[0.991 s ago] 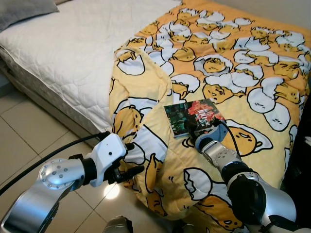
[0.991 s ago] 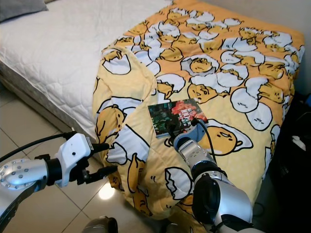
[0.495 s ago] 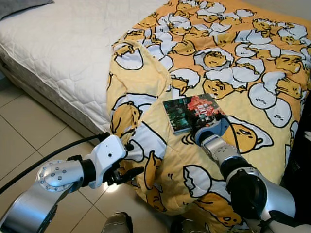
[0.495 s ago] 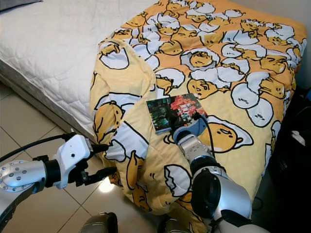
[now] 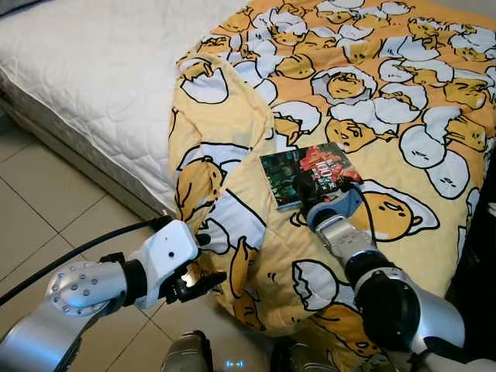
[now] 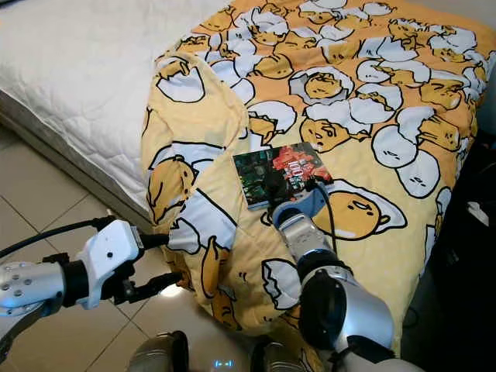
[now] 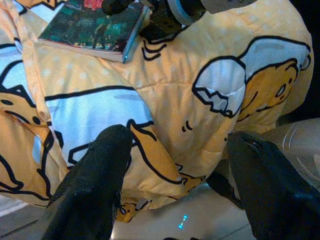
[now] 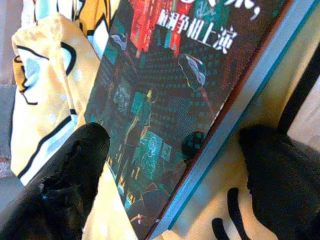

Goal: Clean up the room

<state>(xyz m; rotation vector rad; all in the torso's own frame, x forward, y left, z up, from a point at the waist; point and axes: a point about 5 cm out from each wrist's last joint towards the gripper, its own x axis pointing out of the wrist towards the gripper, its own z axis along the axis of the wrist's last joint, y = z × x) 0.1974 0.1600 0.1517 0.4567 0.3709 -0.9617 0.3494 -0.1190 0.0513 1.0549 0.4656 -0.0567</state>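
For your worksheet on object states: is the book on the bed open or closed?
Closed. The book lies flat on the yellow blanket, front cover up, no pages showing.

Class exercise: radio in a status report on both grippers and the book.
Right gripper open, fingers straddling the book's edge on the blanket. Left gripper open, hovering beside the blanket's hanging edge. Nothing blocking.

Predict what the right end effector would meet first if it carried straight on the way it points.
Most likely the book: the right end effector is open, one finger over the cover and one beside its edge on the egg-print blanket. How near it is remains unclear.
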